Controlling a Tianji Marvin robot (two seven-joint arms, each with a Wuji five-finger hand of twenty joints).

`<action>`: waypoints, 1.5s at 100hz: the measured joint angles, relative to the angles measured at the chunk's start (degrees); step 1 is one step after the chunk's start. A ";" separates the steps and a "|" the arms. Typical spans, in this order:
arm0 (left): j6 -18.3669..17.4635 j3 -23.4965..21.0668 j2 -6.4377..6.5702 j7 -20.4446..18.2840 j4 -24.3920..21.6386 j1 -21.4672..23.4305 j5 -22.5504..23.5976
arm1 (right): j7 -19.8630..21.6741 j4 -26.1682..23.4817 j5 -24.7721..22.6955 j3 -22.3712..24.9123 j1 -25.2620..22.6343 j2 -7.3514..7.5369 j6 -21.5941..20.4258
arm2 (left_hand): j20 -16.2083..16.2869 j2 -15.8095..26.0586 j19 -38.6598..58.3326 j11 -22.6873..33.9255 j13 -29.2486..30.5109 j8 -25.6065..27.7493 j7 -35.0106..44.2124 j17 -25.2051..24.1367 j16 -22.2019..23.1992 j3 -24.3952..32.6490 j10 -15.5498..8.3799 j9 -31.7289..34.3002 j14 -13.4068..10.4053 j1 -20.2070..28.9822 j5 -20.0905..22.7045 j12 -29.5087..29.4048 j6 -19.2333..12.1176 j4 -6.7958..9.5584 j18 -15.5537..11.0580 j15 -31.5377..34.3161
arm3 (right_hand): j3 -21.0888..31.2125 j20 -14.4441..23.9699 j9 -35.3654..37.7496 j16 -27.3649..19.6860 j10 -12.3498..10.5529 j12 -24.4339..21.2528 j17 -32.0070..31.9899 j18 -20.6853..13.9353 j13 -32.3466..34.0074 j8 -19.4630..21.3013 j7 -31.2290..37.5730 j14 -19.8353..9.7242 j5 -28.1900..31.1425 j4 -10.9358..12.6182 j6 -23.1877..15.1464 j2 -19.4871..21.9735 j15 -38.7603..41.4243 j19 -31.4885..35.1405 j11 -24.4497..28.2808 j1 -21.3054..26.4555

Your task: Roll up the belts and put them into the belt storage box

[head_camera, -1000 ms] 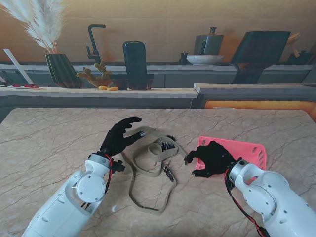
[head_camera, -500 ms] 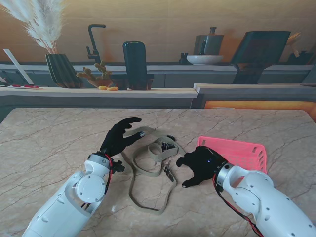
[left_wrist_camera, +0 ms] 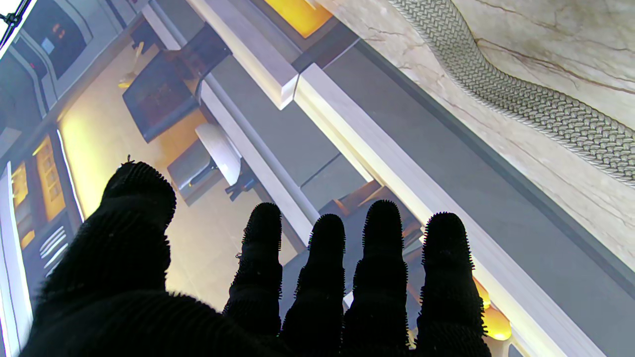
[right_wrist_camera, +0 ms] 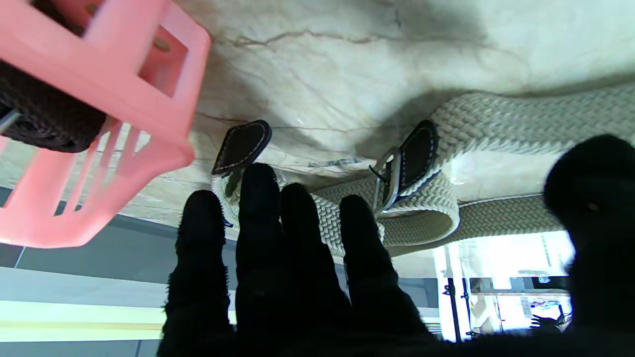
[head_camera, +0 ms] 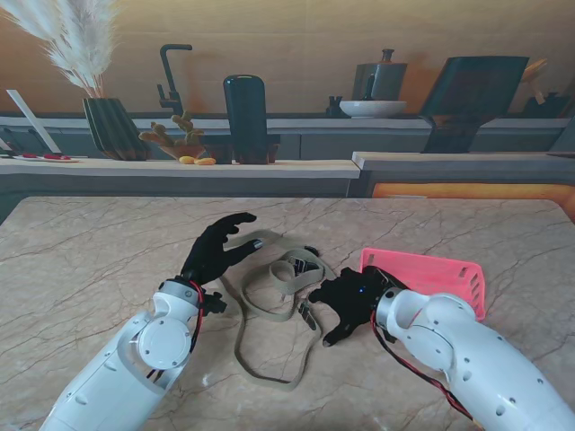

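On the marble table [head_camera: 99, 251] between our two arms lies the beige woven belt [head_camera: 269, 310], sprawled in loose loops with its buckle end partly coiled. Our left hand [head_camera: 216, 250] hovers beside its left edge, fingers spread and holding nothing. Our right hand [head_camera: 349, 301] reaches over the buckle end, fingers apart, gripping nothing. Just right of it sits the pink storage box [head_camera: 440, 274], with a dark belt [right_wrist_camera: 44, 116] inside.
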 measured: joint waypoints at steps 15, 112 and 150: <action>0.00 -0.09 0.00 0.02 -0.03 0.06 0.00 | -0.70 1.04 0.31 -2.91 1.45 -0.26 3.21 | 0.00 0.00 0.00 0.00 0.00 0.00 0.00 0.00 0.00 0.00 0.00 0.00 0.00 0.00 0.00 0.00 0.00 0.00 0.00 0.00 | -0.01 0.00 -1.80 -1.80 1.56 -0.24 0.00 0.02 -0.03 0.59 -3.84 1.54 -4.21 0.00 0.97 0.00 -2.02 -0.82 -0.61 0.00; 0.04 -0.18 0.01 -0.04 -0.14 0.14 -0.10 | -11.55 9.30 -0.55 -13.71 7.09 -0.45 1.75 | 0.00 0.00 0.00 0.00 0.00 0.00 0.00 -0.01 -0.01 -0.50 0.00 0.00 0.00 0.00 0.00 0.00 0.00 0.00 0.02 0.00 | -3.32 -0.03 -2.82 -0.91 -0.85 -0.86 0.09 1.21 -3.12 6.09 4.37 3.22 -7.59 -0.47 -2.40 0.00 1.91 -0.21 6.08 8.35; 0.07 -0.10 0.01 -0.05 -0.06 0.11 -0.10 | -15.10 11.41 1.35 -13.40 7.48 -1.29 0.06 | 0.00 0.00 0.00 0.00 0.00 0.00 0.00 -0.01 -0.01 -0.50 0.00 0.00 0.00 0.00 0.00 0.00 0.00 0.00 0.03 0.00 | 6.72 -4.12 11.29 1.17 -8.19 -0.75 0.87 -0.16 3.29 -8.79 30.73 -4.61 0.66 -3.13 -21.13 6.99 10.77 6.40 8.80 21.91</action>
